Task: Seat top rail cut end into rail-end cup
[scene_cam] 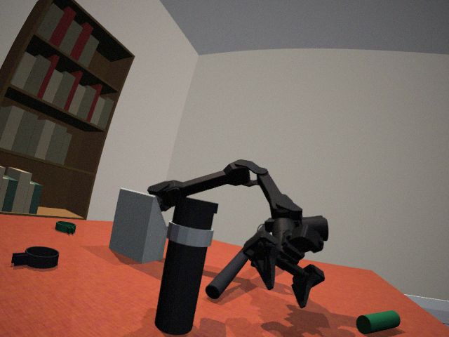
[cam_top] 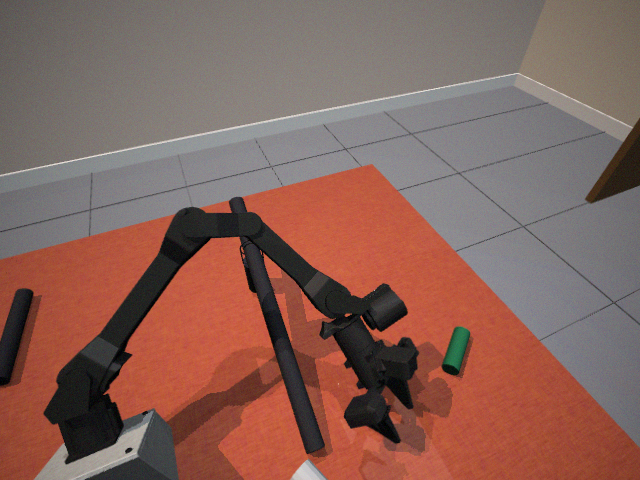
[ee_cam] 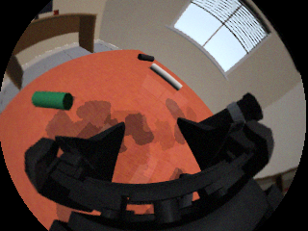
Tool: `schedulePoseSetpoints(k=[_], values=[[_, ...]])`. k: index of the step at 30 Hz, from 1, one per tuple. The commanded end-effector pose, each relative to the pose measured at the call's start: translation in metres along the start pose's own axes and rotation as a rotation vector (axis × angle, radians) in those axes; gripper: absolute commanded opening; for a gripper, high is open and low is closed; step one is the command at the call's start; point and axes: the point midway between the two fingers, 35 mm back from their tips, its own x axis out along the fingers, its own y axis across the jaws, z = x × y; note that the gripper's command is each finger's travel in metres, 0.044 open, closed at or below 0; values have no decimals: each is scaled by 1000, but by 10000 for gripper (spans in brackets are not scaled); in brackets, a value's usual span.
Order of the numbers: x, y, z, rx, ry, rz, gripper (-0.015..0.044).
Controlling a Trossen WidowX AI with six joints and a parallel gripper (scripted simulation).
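The dark rail [cam_top: 294,377] [scene_cam: 228,274] slants down from the thin post [cam_top: 251,279]; the loop cap there is mostly hidden. The rail's near end is low, at or just above the mat, apart from the big post [scene_cam: 181,283]. The big post stands upright, and also shows in the wrist view [ee_cam: 251,107]. Its grey brace band [scene_cam: 189,234] [ee_cam: 236,112] sits high, just under the post cap [scene_cam: 199,205]. I cannot make out the rail-end cup. My gripper [cam_top: 404,424] [scene_cam: 286,298] [ee_cam: 151,122] is open and empty, pointing down beside the rail, not between its fingers.
A green cylinder [cam_top: 456,351] [scene_cam: 379,321] [ee_cam: 53,100] lies beyond the gripper. A dark rod [cam_top: 15,335] lies at the far left. A white rod [ee_cam: 166,77] and a short dark piece [ee_cam: 145,57] lie farther off. A dark band [scene_cam: 41,258] and green band [scene_cam: 66,227] lie left.
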Motion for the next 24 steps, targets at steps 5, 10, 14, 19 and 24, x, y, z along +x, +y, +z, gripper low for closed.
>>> schedulePoseSetpoints(k=[5,10,14,19,24], values=[[-47,-40,9,-152,174,130,440],[-110,-81,7,-297,282,369,440],[-157,-105,2,-374,278,565,440],[-214,-126,-6,-446,184,803,440],[-239,-134,-9,-470,112,899,440]])
